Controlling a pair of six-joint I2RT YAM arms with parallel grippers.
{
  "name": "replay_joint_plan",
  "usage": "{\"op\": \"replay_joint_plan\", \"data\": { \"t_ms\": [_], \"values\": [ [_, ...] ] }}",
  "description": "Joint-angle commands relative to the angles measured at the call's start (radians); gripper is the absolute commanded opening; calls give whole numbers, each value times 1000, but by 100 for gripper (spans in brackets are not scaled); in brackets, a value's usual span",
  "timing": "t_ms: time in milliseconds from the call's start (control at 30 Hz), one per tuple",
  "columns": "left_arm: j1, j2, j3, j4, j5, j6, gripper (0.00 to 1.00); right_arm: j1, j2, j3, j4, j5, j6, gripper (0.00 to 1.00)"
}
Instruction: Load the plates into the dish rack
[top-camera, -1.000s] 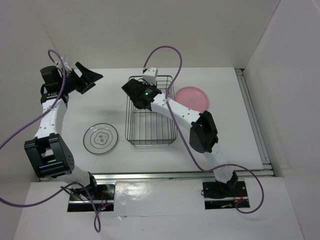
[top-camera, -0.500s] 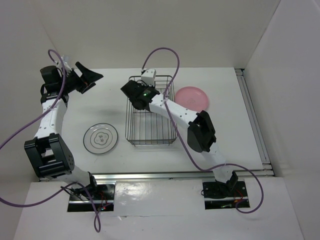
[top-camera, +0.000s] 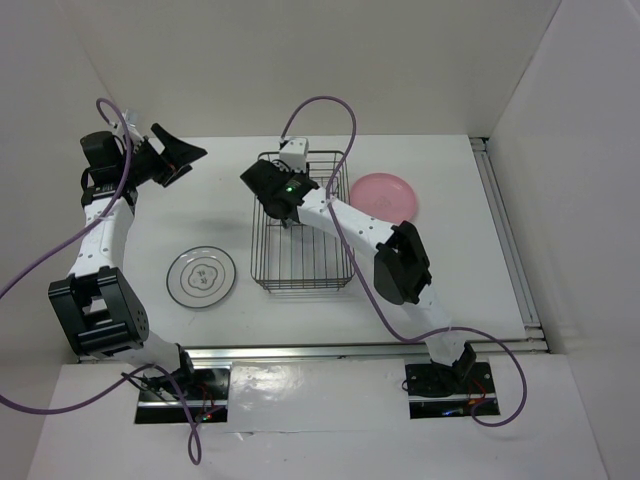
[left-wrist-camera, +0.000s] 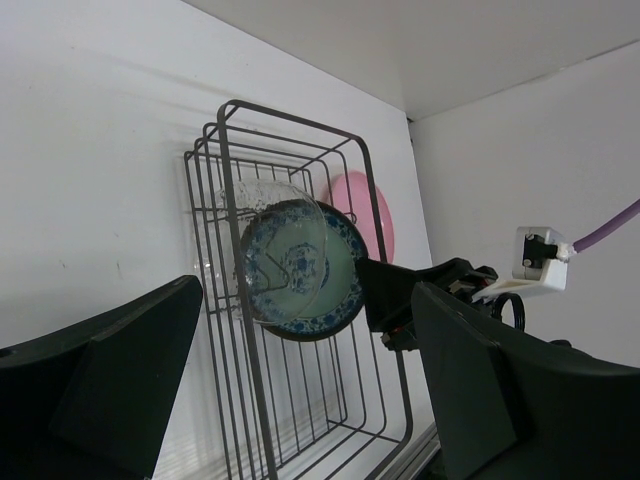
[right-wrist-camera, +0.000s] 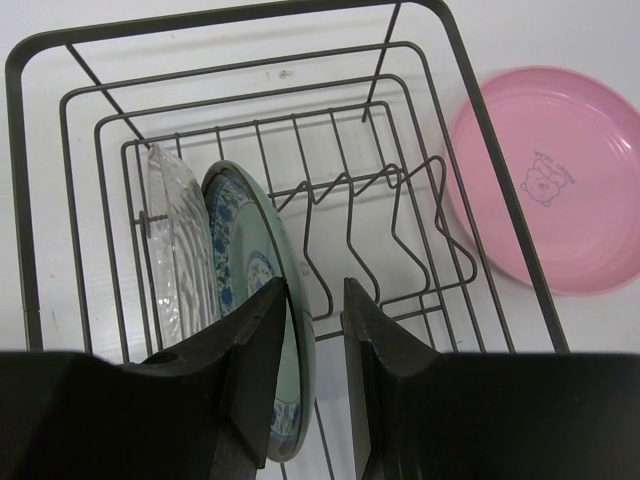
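Note:
The dish rack (top-camera: 300, 287) stands mid-table. In the right wrist view the teal-blue patterned plate (right-wrist-camera: 250, 270) stands on edge in the rack (right-wrist-camera: 250, 17), with the small wavy clear plate (right-wrist-camera: 175, 240) upright just left of it. My right gripper (right-wrist-camera: 314, 290) hangs over the teal plate's rim with its jaws parted; the rim lies by the left finger. The pink plate (top-camera: 383, 195) lies flat right of the rack. The clear plate with a dark ringed rim (top-camera: 201, 277) lies flat left of it. My left gripper (top-camera: 180, 155) is open and empty at the far left.
White walls close in the table at the back and both sides. A metal rail (top-camera: 500, 220) runs along the right edge. The left wrist view shows the rack (left-wrist-camera: 238, 250), both standing plates (left-wrist-camera: 320, 270) and the right gripper (left-wrist-camera: 400, 300).
My right gripper has shifted slightly left and down over the rack. The left arm and the plates on the table have not moved.

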Motion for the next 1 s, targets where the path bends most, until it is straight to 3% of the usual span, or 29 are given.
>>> {"op": "replay_joint_plan", "data": {
  "t_ms": [0, 167, 367, 533, 667, 833, 967],
  "values": [
    [4, -25, 8, 48, 25, -14, 100, 3, -27, 25, 48, 2, -5, 37],
    [4, -25, 8, 48, 35, -14, 100, -7, -59, -22, 135, -24, -23, 37],
    [4, -25, 8, 48, 35, -14, 100, -28, -35, 16, 125, -76, -32, 37],
    [4, -25, 8, 57, 44, -14, 100, -40, -44, -12, 168, -116, -32, 45],
    [4, -25, 8, 68, 53, -14, 100, -40, -56, 13, 158, -116, -42, 45],
    [4, -25, -1, 68, 62, -14, 100, -40, -107, 13, 168, -125, -51, 45],
    [4, -25, 8, 21, 1, 5, 100, -40, -206, -83, 250, -237, -84, 48]
  ]
}}
